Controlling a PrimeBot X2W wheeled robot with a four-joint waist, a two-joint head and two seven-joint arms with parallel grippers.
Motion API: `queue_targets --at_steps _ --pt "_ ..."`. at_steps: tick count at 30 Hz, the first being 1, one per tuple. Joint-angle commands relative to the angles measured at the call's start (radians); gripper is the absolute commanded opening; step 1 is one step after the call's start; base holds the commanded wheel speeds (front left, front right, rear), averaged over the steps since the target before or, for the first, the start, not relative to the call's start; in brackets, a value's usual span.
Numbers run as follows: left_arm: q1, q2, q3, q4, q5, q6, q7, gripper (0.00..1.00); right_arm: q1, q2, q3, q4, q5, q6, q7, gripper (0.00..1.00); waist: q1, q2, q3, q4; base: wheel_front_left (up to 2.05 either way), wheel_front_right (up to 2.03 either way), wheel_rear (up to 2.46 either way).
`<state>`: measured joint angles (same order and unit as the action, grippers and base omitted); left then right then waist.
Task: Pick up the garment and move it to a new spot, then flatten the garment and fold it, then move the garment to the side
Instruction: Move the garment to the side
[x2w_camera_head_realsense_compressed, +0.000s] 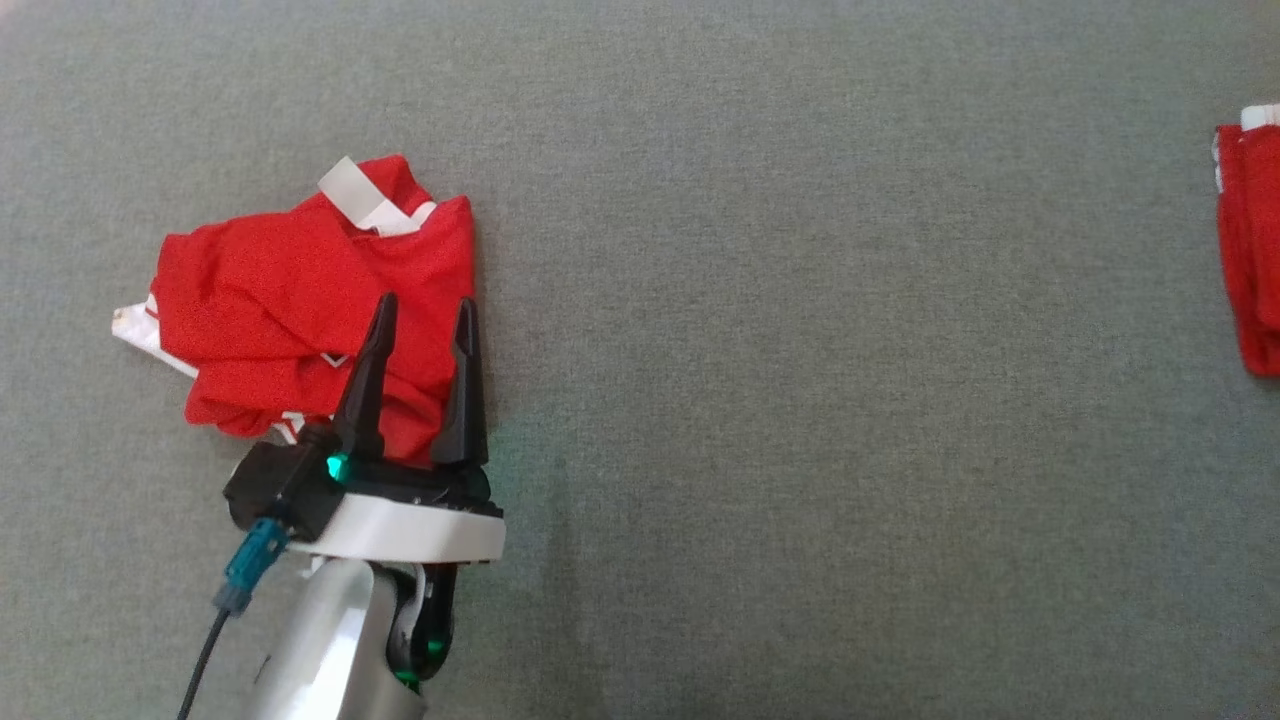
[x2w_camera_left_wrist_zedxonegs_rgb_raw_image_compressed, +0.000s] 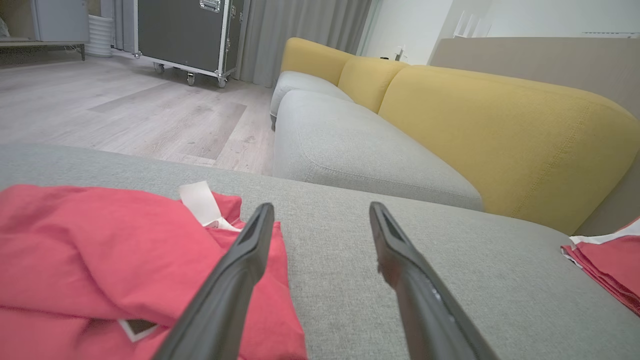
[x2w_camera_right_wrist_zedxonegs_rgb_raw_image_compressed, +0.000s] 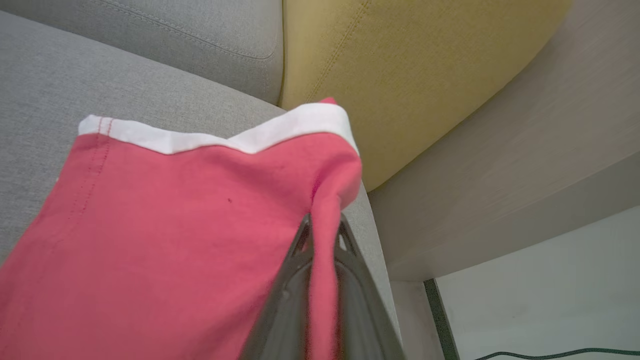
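At the left of the grey cushion (x2w_camera_head_realsense_compressed: 800, 350), a crumpled red garment (x2w_camera_head_realsense_compressed: 270, 290) lies in a heap, with a white band (x2w_camera_head_realsense_compressed: 350, 190) turned up at its far edge. Over the heap's near right corner is the left gripper (x2w_camera_head_realsense_compressed: 427, 300), released, its jaws spread wide with nothing between them. In the left wrist view one finger (x2w_camera_left_wrist_zedxonegs_rgb_raw_image_compressed: 235, 280) overlaps the red cloth and the other stands over bare cushion; I cannot tell whether either touches. Far beyond them are a grey sofa seat (x2w_camera_left_wrist_zedxonegs_rgb_raw_image_compressed: 350, 145) and its yellow backrest (x2w_camera_left_wrist_zedxonegs_rgb_raw_image_compressed: 500, 125). A broad stretch of bare cushion runs rightward. At its right edge, well apart from the heap, lies a folded red garment (x2w_camera_head_realsense_compressed: 1250, 250) with a white hem. The right gripper (x2w_camera_right_wrist_zedxonegs_rgb_raw_image_compressed: 324, 220) is clenched on it, with a pleat of red cloth pinched between its fingers, close by the yellow backrest.
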<state>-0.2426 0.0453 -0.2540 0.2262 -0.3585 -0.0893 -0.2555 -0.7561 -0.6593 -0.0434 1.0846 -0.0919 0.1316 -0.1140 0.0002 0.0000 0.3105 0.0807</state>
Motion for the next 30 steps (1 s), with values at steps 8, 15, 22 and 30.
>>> queue_targets --at_steps 8,15,22,30 --pt "-0.031 0.005 0.031 -0.036 0.009 -0.001 -0.006 1.0 0.004 0.002 -0.113 -0.081 -0.108 -0.001 0.023 1.0 -0.0002 0.0 -0.007 0.003 0.0 0.0 0.0" --pt "-0.005 0.005 0.052 -0.035 -0.001 -0.002 -0.006 1.0 0.049 0.124 -0.208 -0.205 -0.201 -0.001 0.019 1.0 -0.0002 0.0 -0.086 -0.012 0.0 0.0 0.0" --pt "0.052 0.005 0.095 -0.038 0.01 -0.002 -0.006 1.0 0.097 0.38 -0.152 -0.39 -0.144 -0.001 -0.022 1.0 -0.0002 0.0 -0.209 -0.038 0.0 0.0 0.0" --pt "0.117 0.005 0.12 -0.048 0.015 0.001 -0.006 1.0 0.238 0.555 -0.052 -0.638 0.033 -0.001 -0.048 1.0 -0.0002 0.0 -0.295 -0.044 0.0 0.0 0.0"
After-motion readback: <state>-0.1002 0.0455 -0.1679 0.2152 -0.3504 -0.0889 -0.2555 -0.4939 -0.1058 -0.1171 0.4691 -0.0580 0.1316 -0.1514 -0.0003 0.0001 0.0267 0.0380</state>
